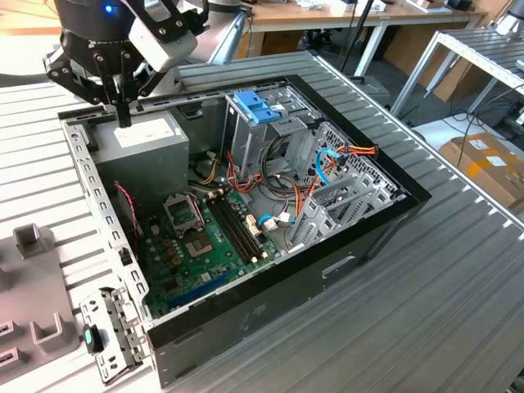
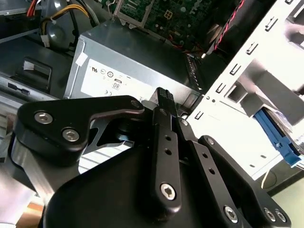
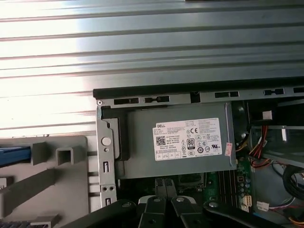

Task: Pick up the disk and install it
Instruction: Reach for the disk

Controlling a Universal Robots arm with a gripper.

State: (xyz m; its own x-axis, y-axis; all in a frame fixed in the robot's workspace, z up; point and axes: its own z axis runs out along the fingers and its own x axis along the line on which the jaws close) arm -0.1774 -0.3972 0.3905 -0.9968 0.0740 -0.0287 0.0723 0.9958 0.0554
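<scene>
My gripper (image 1: pixel 123 121) hangs over the grey power supply (image 1: pixel 146 141) at the back corner of the open computer case (image 1: pixel 278 286), on the exterior view's left. Its dark fingers are pressed together with nothing between them, as both wrist views show (image 2: pixel 164 93) (image 3: pixel 165 184). The disk appears only as a blue edge (image 3: pixel 14 156) standing in a grey slotted holder (image 3: pixel 52 161) outside the case. The same blue edge (image 2: pixel 278 137) shows in the second wrist view beyond the case's pale side frame. The gripper is well apart from it.
Inside the case lie the green motherboard (image 1: pixel 196 246), coloured cables (image 1: pixel 315 176) and a grey metal drive cage (image 1: pixel 270 139) topped by a blue plastic latch (image 1: pixel 258 105). The case sits on a ribbed metal table (image 1: pixel 458 286). Desks and cardboard boxes (image 1: pixel 487 164) stand behind.
</scene>
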